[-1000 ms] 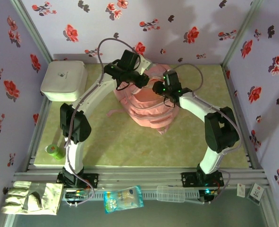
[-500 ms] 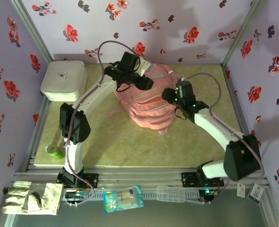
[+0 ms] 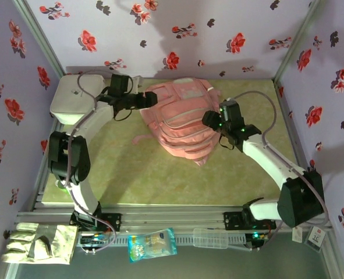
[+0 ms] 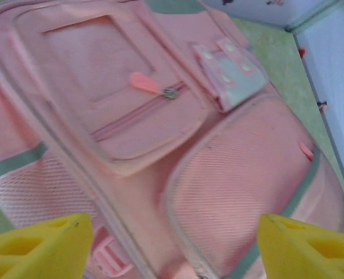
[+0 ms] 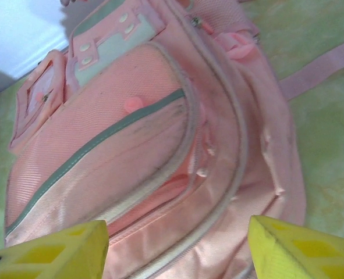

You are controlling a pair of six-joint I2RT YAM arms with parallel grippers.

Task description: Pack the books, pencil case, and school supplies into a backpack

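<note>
The pink backpack (image 3: 180,122) lies flat in the middle of the table, front pockets up. My left gripper (image 3: 152,99) hovers at its upper left edge, open, yellow fingertips (image 4: 41,244) spread wide over the mesh side pocket (image 4: 241,192) with nothing between them. My right gripper (image 3: 209,120) is at the backpack's right side, also open and empty, fingertips (image 5: 302,247) apart above a partly unzipped seam (image 5: 177,192) of the backpack (image 5: 148,133). A sliver of the green roll (image 3: 59,185) peeks out beside the left arm's elbow. The books and the pencil case are out of view.
A white rounded box (image 3: 73,102) stands at the back left, close to the left arm. Off the table's near edge lie a pale glove (image 3: 38,241), a blue-white bag (image 3: 152,244) and a clear box (image 3: 209,237). Flowered walls close in three sides.
Both grippers have opened. The left arm drew back to the left off the backpack's top, and the right arm swung out to the backpack's right side.
</note>
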